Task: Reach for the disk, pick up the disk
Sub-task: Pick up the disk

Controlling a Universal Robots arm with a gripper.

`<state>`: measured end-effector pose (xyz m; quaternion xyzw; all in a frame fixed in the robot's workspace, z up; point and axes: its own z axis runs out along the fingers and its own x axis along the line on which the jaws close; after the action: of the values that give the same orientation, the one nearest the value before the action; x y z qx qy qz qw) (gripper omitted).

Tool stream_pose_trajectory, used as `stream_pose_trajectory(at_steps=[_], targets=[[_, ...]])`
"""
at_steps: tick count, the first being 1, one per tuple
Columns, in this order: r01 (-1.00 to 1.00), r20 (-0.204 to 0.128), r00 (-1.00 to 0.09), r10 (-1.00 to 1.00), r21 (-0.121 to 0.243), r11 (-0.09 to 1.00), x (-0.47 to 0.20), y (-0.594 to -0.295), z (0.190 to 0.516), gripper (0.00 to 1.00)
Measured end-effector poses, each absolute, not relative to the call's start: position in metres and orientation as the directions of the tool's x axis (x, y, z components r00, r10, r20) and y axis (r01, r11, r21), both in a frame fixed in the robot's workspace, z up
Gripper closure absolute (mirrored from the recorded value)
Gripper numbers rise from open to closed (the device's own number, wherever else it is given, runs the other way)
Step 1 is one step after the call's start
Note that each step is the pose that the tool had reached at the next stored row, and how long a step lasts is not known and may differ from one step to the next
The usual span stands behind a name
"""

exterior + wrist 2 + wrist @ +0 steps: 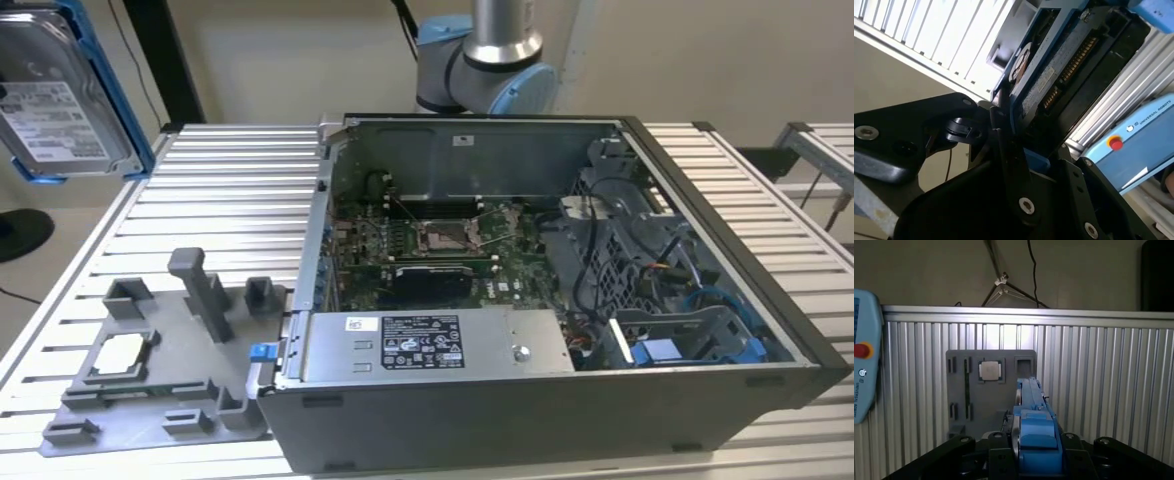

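Disk (pixel 60 95): is hanging in open air at the exterior view's left edge, clear of slatted table (pixel 227 180), well apart from open computer case (pixel 561 300).
Gripper (pixel 1036 157): second wrist view, black fingers (pixel 1009 160) are clamping the disk's blue-framed edges from both sides.
Fixture plate (pixel 991 400): first wrist view, is lying on the table beyond the edge-on disk, chip (pixel 990 371) sitting in its pocket, bare slats running on either side.

An open computer case (pixel 534 410) sits beside a grey fixture (pixel 160 395) holding, seemingly, a chip (pixel 120 352).
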<state>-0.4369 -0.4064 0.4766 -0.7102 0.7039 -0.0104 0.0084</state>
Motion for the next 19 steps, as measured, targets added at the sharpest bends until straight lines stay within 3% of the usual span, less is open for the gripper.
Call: stream_pose_trajectory(at_steps=[19], targets=[[-1.000,0.003,0.009,-1.000,-0.027,-0.009,-0.4361,-0.4065,0.4824,1.00]])
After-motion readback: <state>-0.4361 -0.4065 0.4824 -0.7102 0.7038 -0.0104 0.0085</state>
